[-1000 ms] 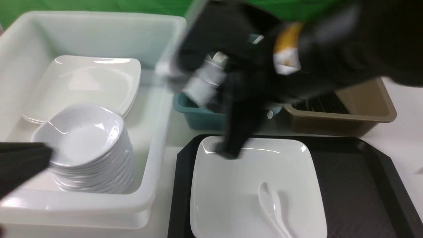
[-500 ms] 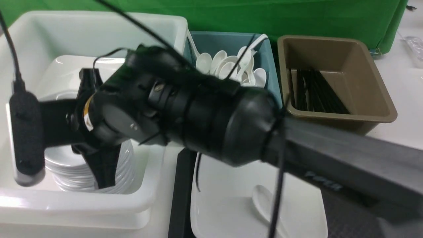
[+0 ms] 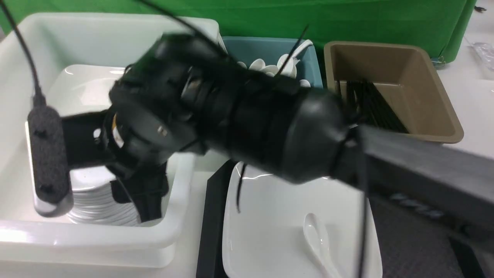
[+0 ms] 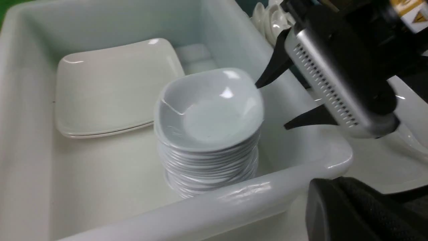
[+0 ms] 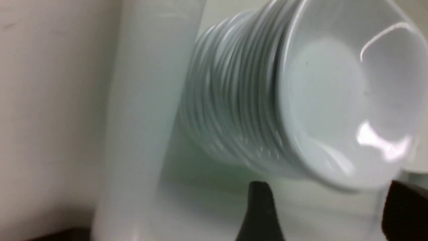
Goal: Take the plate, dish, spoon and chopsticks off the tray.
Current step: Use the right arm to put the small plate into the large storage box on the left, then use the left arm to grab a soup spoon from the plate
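Front view has my right arm stretched across to the white tub (image 3: 96,239), while one second ago it was over the far edge of the plate (image 3: 278,231) on the tray (image 3: 210,231). In the left wrist view the right hand (image 4: 271,106) stands just beside the stack of dishes (image 4: 207,164), its two fingers apart with nothing between them. The dish (image 4: 209,107) sits on top of that stack, level and free of the fingers, so I judge that the hand has just let it go. The right wrist view agrees: the black fingertips (image 5: 259,214) are spread, near the stack but not touching it.

For the task this means the dish is off the tray and finished. The plate is on the tray, and the spoon (image 3: 318,239) lies on it toward the near side. Black chopsticks (image 3: 372,104) lie in the brown bin (image 3: 436,135); on the part of the tray that I can see there are none, but the arm hides some of it. The left hand (image 4: 351,211) is only a dark shape at the edge of its own view; its fingers are together. I think the next step is to lift the right hand out of the tub and go for the spoon, because it would slide if the plate is lifted first.
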